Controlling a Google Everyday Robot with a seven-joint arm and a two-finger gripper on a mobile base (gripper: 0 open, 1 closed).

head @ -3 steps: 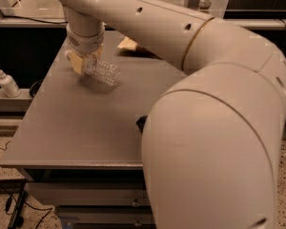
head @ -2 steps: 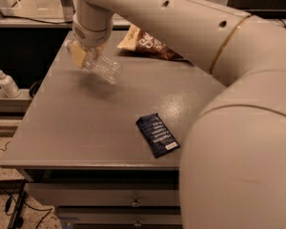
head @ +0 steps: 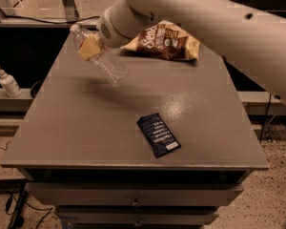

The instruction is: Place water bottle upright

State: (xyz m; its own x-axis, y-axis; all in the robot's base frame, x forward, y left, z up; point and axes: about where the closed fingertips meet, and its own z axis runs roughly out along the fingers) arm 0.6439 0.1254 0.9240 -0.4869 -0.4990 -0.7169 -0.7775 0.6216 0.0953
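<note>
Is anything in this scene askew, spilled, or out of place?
The water bottle is askew: the gripper holds it above the back left of the table, tilted, cap up-left and base down-right, not upright. Nothing looks spilled.

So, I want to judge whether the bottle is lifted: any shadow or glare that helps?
Camera view: dim, warm light; the gripper holds the water bottle tilted, with a soft blurred shadow on the table beneath it; a speckled sheen brightens the tabletop just beyond the dark packet.
</note>
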